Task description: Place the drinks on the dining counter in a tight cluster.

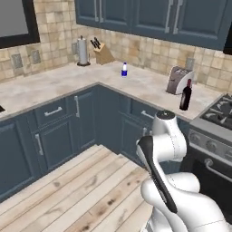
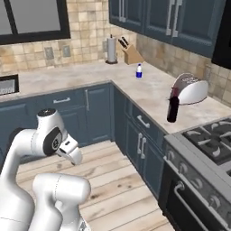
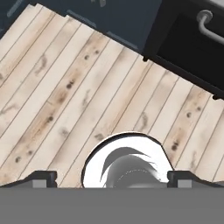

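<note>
Task looks barely started, by my read: 0 drinks clustered, nothing in the jaws.

Jaws: hand view looks straight down at the plank floor. The 2 fingertips sit far apart at the bottom corners, so spread wide, nothing between them. Arm is folded close over the base. Oven front at 1 o'clock in hand view.

Drinks, near to far:
- Wine bottle: upright on the L-shaped surface, near the front edge, just beside the toaster and close to the stove. In left base view it is at 1 o'clock from the arm.
- Water bottle: upright, farther back, well apart from the wine, at about 11 o'clock from the arm. Knife block and paper towel roll stand behind it in the corner.
- 3rd small bottle: can't spot it.

Both bottles sit well above and ahead of the jaws, on a toaster surface that isn't the dining one.

Left, as I judge it: reach and grasp each bottle, carry to the dining surface, set all 3 close together.
</note>
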